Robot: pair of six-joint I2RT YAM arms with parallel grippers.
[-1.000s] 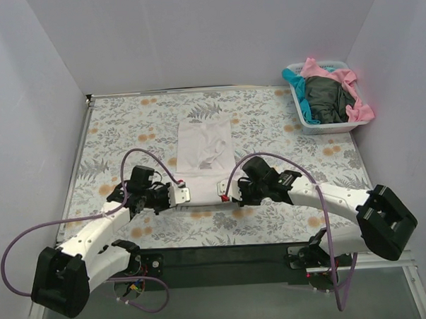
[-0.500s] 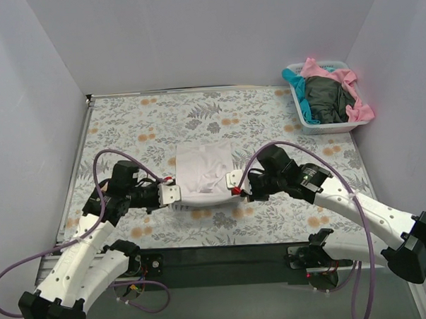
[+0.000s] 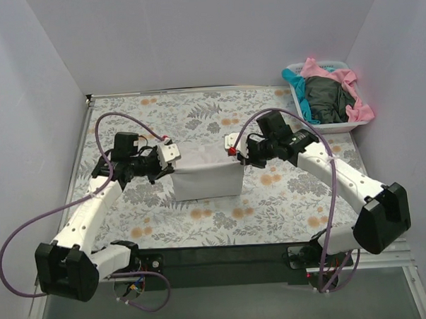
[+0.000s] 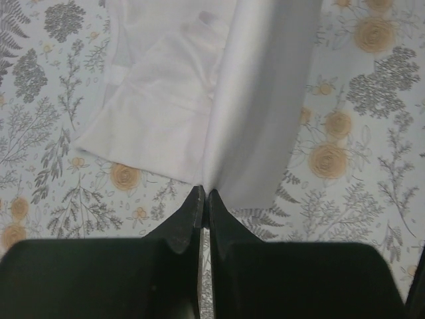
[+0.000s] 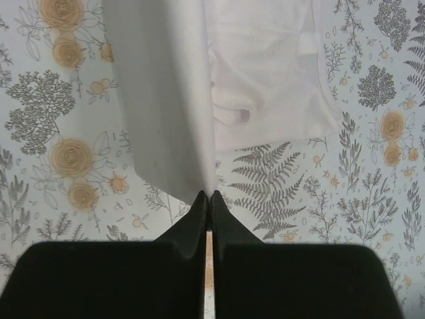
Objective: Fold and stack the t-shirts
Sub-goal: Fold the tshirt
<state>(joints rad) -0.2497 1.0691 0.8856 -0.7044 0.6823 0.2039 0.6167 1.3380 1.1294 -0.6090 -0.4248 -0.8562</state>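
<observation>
The white t-shirt (image 3: 207,179) hangs as a taut sheet between my two grippers above the middle of the printed sheet. My left gripper (image 3: 172,153) is shut on its left corner; the left wrist view shows the cloth (image 4: 219,100) pinched at the gripper (image 4: 204,194). My right gripper (image 3: 233,146) is shut on its right corner; the right wrist view shows the cloth (image 5: 199,86) pinched at the gripper (image 5: 210,196). The rest of the shirt lies on the sheet under the lifted edge. Pink (image 3: 358,111), teal (image 3: 302,106) and dark grey-green (image 3: 327,98) t-shirts lie in the basket.
The white plastic basket (image 3: 326,126) stands at the back right corner of the fern-and-flower sheet (image 3: 285,192). White walls close in the left, back and right sides. The arm bases sit at the near edge.
Both grippers have lifted the shirt's near edge and carried it away from the arm bases toward the back, folding it over the rest of the shirt. Both stay shut on the corners.
</observation>
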